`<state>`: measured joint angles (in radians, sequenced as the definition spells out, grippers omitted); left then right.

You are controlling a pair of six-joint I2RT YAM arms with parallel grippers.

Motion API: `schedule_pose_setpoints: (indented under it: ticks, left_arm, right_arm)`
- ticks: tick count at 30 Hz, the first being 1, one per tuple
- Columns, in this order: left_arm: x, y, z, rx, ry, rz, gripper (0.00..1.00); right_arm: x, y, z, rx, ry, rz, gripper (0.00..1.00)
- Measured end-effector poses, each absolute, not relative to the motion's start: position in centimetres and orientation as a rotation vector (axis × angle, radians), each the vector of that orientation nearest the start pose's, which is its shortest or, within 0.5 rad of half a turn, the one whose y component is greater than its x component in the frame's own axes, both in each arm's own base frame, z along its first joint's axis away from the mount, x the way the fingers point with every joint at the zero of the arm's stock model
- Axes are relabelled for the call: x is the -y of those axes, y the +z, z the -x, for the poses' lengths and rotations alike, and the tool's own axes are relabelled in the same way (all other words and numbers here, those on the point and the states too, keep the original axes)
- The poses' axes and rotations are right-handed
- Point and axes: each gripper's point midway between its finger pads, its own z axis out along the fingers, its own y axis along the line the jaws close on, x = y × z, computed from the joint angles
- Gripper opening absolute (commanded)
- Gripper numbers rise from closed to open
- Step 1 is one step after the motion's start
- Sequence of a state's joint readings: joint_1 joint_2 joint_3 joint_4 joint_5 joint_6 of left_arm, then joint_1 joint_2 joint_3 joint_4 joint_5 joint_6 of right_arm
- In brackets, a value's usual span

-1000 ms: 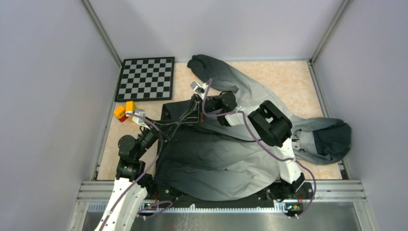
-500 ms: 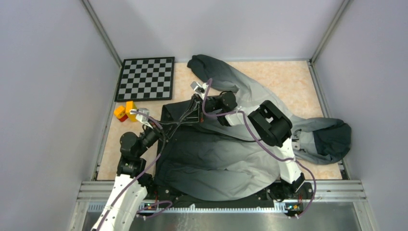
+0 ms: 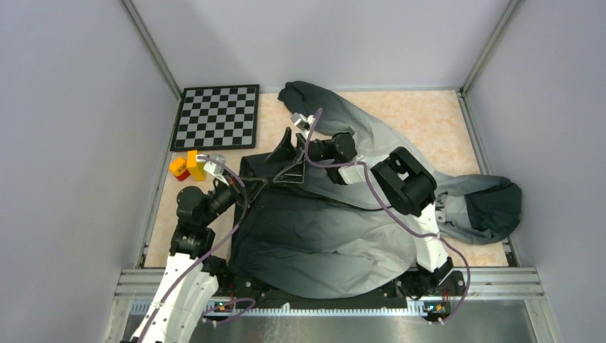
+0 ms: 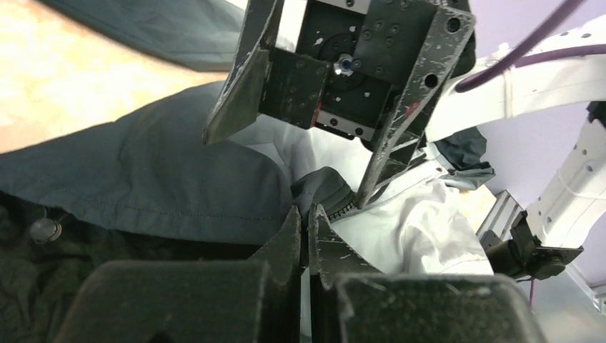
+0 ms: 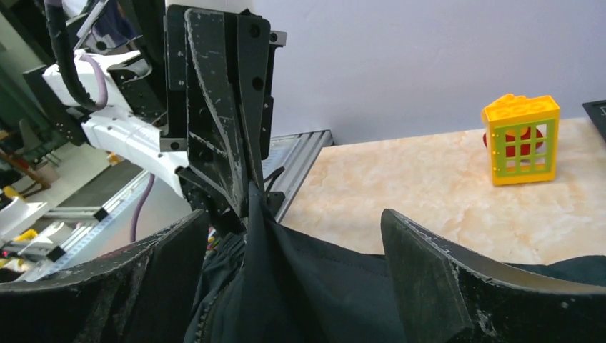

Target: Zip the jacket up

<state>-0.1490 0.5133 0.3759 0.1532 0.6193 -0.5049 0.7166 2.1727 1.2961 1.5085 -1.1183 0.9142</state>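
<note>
The jacket (image 3: pixel 321 236) lies spread over the table, dark charcoal fading to light grey, with its dark hood (image 3: pixel 494 207) at the right. My left gripper (image 3: pixel 265 181) is shut on a fold of the jacket's dark front edge (image 4: pixel 325 193), right by the zipper teeth (image 4: pixel 345 209). My right gripper (image 3: pixel 284 157) stands open just beyond it, fingers spread either side of the raised fabric (image 5: pixel 343 286) without touching it. The left gripper's closed fingers (image 5: pixel 225 121) show in the right wrist view, pinching the fabric's peak. One right finger (image 4: pixel 239 93) hangs above the pinch in the left wrist view.
A chessboard (image 3: pixel 218 116) lies at the back left. Yellow and red toy blocks (image 3: pixel 186 166) stand just left of my left arm, and the yellow block (image 5: pixel 520 139) also shows in the right wrist view. Grey walls enclose the table (image 3: pixel 429 114).
My right gripper has opened and let go of the jacket's edge. My left gripper has closed on that same edge and now holds it up.
</note>
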Motion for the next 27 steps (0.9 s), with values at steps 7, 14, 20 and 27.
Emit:
schedule_pose_setpoints:
  ticks: [7, 14, 20, 27]
  left_arm:
    - [15.0, 21.6, -23.0, -1.728, -0.974, -0.155, 0.0]
    - [14.6, 21.7, -23.4, -1.818, -0.954, -0.104, 0.0]
    - [14.7, 22.3, -24.2, -1.925, -0.958, -0.105, 0.0]
    - [15.1, 20.2, -23.7, -2.084, -1.029, -0.088, 0.0]
  right_arm:
    - [-43.6, 22.1, -27.9, -1.306, 1.778, 0.93, 0.9]
    - [-40.0, 23.0, -32.3, -1.65, 1.386, 0.66, 0.91]
    - [-37.2, 22.3, -30.2, -1.818, 1.237, 0.622, 0.95]
    - [-39.7, 21.1, -18.8, -1.755, 1.114, 0.819, 0.63]
